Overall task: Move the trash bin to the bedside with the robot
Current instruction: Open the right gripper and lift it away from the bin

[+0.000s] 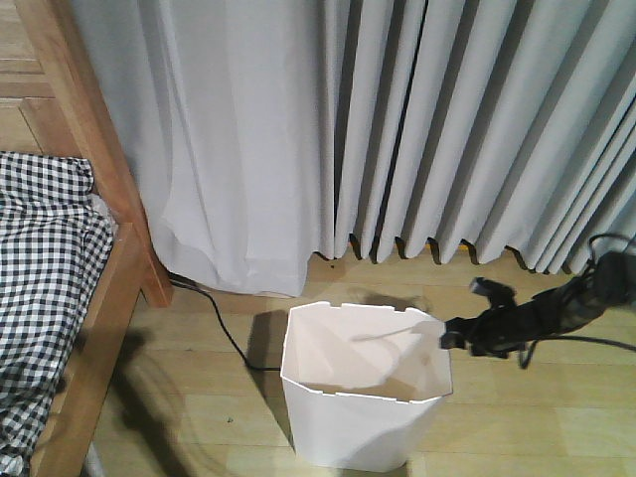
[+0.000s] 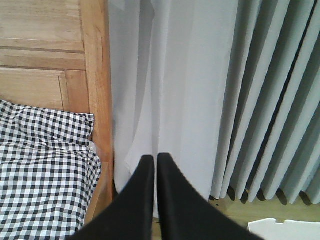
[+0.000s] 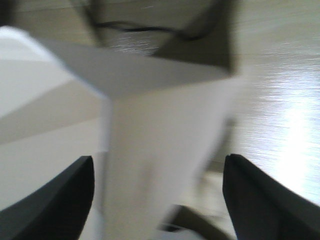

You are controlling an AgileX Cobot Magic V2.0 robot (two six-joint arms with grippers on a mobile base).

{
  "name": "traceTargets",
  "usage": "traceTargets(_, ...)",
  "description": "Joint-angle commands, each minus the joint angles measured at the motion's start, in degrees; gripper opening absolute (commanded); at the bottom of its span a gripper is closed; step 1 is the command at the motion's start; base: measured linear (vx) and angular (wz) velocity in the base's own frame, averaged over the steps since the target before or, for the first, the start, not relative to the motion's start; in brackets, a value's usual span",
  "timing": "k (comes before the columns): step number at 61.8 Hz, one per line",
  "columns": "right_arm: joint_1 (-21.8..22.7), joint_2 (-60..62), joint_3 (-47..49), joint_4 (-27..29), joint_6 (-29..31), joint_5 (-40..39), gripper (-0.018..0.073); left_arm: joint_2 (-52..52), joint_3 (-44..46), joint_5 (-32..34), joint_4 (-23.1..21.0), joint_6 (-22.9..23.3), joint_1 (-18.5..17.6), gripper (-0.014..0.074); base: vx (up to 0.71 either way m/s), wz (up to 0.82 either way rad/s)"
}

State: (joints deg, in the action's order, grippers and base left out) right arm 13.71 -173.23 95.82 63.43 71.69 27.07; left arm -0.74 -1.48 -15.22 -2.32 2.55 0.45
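Nearest you, the white trash bin [image 1: 365, 397] stands on the wood floor. Your right gripper [image 1: 447, 333], jaws apart, straddles its right rim. Your left gripper [image 2: 151, 160] is closed, empty. Left, the bedside [image 1: 94, 328]; behind, grey curtains [image 1: 397, 119].

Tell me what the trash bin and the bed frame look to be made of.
The trash bin: apparently thin white plastic, matte, with flat angular panels and a notched rim. The bed frame: light-brown wood with visible grain and a smooth, possibly varnished finish.
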Motion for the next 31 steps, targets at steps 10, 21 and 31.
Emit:
traceTargets(10, -2.45, 16.44, -16.32, 3.34, 11.12, -14.13, 0.0529, -0.83, -0.67, 3.95, -0.21, 0.32, 0.03, -0.0006, 0.00, 0.00)
traceTargets(21, -3.80, 27.53, -26.64, 5.63, 13.79, -15.08, 0.0529, -0.83, -0.67, 3.95, -0.21, 0.32, 0.03, -0.0006, 0.00, 0.00)
traceTargets(31, -5.88, 40.65, -35.87, 5.76, 13.73, -15.55, 0.0529, -0.83, -0.67, 3.95, -0.21, 0.32, 0.03, -0.0006, 0.00, 0.00)
